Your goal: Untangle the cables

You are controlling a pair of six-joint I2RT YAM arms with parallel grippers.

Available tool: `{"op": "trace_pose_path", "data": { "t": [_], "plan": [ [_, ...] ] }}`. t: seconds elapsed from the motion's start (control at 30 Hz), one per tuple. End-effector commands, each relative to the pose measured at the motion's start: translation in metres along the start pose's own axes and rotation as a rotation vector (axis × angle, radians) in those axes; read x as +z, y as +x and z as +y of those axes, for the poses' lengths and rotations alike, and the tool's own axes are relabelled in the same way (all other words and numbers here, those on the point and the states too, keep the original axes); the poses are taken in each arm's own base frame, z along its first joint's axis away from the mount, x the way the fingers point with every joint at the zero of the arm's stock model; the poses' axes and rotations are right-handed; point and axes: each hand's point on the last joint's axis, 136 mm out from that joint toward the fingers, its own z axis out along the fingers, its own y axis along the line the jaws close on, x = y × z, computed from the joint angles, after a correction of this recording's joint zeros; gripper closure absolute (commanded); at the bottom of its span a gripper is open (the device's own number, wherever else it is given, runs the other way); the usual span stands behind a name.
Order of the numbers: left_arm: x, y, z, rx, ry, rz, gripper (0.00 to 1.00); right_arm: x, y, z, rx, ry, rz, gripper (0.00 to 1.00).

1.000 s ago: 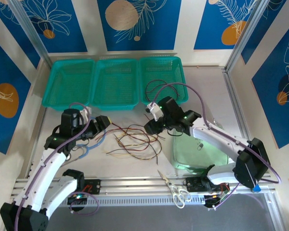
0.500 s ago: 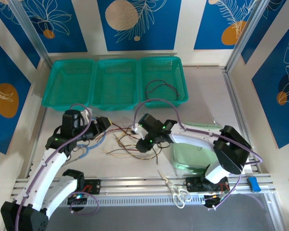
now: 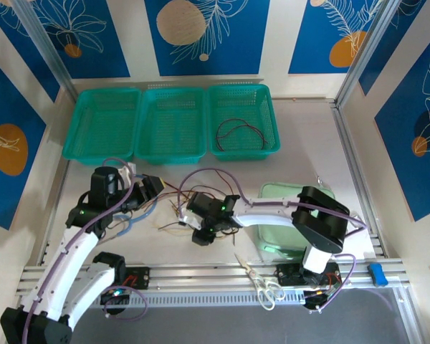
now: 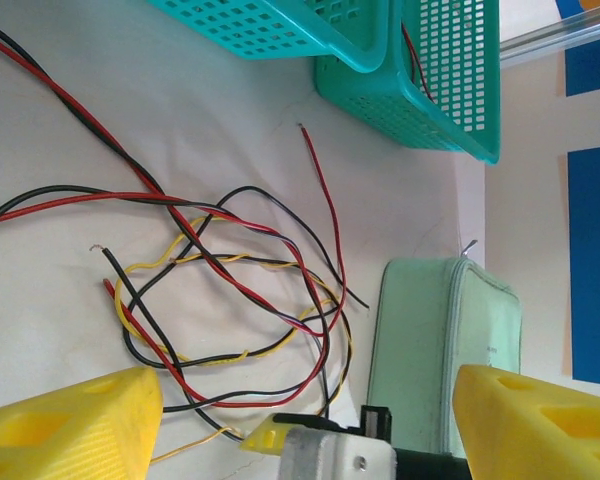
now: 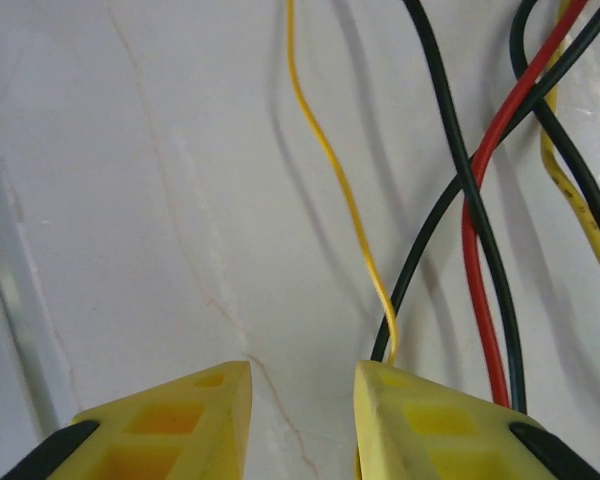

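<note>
On tabletop (image 4: 180, 100), thin curling cables (image 4: 232, 285); left fingers (image 4: 70, 420) wide, right fingers (image 5: 180, 420) narrowly apart.

Blue floral wall panels (image 3: 229, 36), white tabletop (image 3: 308, 143), aluminium frame rails (image 3: 193, 276)

Cables (image 5: 468, 250) red, blk, yellow; baskets (image 3: 172, 125) teal mesh; pouch (image 4: 430, 350) mint; walls (image 3: 233, 46) blue w/ leaf print.

**Baskets, pouch and scissors on the desk**

Three teal baskets (image 3: 170, 159) stand in a row on the white desk (image 3: 308, 158), beyond both claws. A mint-green pouch (image 3: 276, 238) lies just right of the right claw (image 3: 201, 236). Scissors (image 3: 261, 281) lie nearer, left of the pouch. A light-blue tube (image 3: 131, 223) curls beside the left claw (image 3: 156, 188).
</note>
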Motion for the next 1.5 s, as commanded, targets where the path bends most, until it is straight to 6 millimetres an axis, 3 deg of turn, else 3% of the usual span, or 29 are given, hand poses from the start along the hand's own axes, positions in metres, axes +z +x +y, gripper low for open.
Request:
{"op": "trace_pose_path", "data": {
  "t": [0.0, 0.23, 0.5, 0.57, 0.7, 0.9, 1.1, 1.27, 1.47],
  "plan": [
    [-0.001, 0.008, -0.001, -0.012, 0.022, 0.025, 0.23, 0.006, -0.006, -0.008, -0.039, 0.022, 0.007, 0.67],
    [-0.002, 0.010, 0.001, -0.016, 0.021, 0.025, 0.23, 0.022, -0.007, -0.017, -0.054, 0.053, 0.041, 0.68],
    [-0.006, 0.008, -0.002, 0.001, 0.013, 0.018, 0.23, 0.038, 0.008, -0.019, -0.089, 0.118, 0.100, 0.89],
    [-0.006, 0.007, -0.004, 0.002, 0.016, 0.018, 0.23, 0.035, 0.009, -0.020, -0.100, 0.137, 0.099, 0.99],
    [-0.007, 0.006, -0.007, 0.006, 0.022, 0.019, 0.23, 0.018, -0.003, -0.018, -0.108, 0.152, 0.046, 1.00],
    [-0.020, 0.000, -0.026, 0.033, 0.050, 0.015, 0.23, -0.026, -0.024, -0.017, -0.058, 0.141, -0.096, 1.00],
    [-0.033, -0.017, -0.060, 0.078, 0.104, -0.005, 0.23, -0.090, -0.042, -0.017, -0.068, 0.158, -0.282, 1.00],
    [-0.038, -0.030, -0.076, 0.111, 0.114, -0.022, 0.22, -0.161, -0.055, -0.028, -0.039, 0.168, -0.501, 1.00],
    [-0.036, -0.037, -0.079, 0.091, 0.127, -0.043, 0.22, -0.251, -0.066, -0.047, -0.003, 0.204, -0.772, 1.00]
  ]
}}
